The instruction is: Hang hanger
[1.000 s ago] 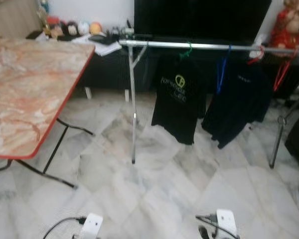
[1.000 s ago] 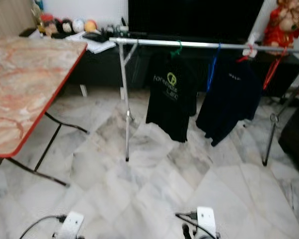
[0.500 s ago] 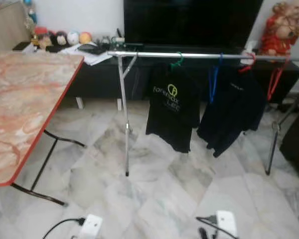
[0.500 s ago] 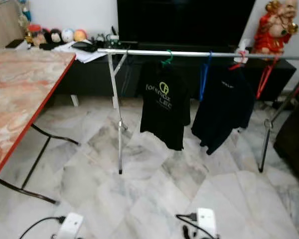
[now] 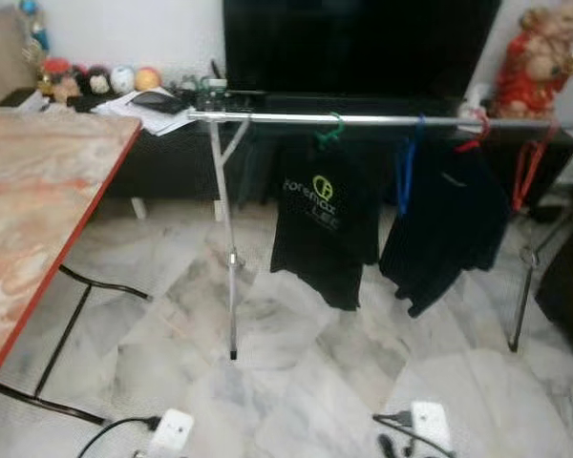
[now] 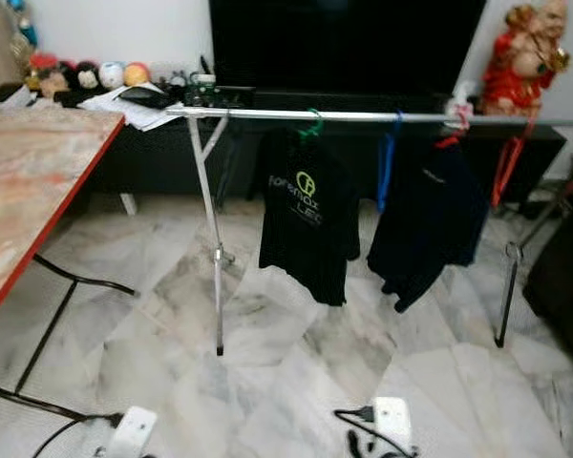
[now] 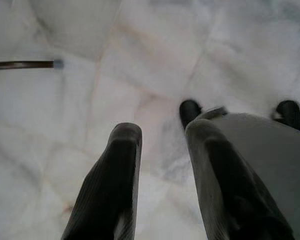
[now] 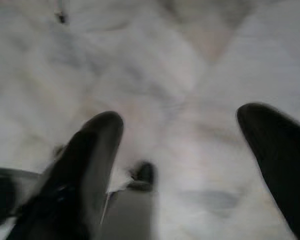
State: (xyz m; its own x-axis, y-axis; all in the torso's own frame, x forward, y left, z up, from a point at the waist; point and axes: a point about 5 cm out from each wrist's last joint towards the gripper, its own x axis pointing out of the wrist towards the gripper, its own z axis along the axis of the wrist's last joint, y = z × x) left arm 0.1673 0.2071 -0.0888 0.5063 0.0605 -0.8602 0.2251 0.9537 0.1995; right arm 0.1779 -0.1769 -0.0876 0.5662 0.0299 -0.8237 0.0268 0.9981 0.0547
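Now, since a second ago the camera has moved: the table [image 5: 38, 191] slides off to the left of the rail [image 5: 363, 120], and the rail sits more centred, so we judge the robot is lining up on it. Under the rail hang a green hanger [image 5: 332, 129] with a black T-shirt [image 5: 325, 229], a blue hanger [image 5: 405, 172], a dark shirt [image 5: 454, 219], then a bare red hanger [image 5: 529, 167] near the rail's right end. Left gripper [image 7: 162, 165] hangs low over the floor, well below the rail, narrow gap, empty. Right gripper [image 8: 185, 165] likewise, spread wide, empty. Neither carries a hanger, so hanging looks still to come.
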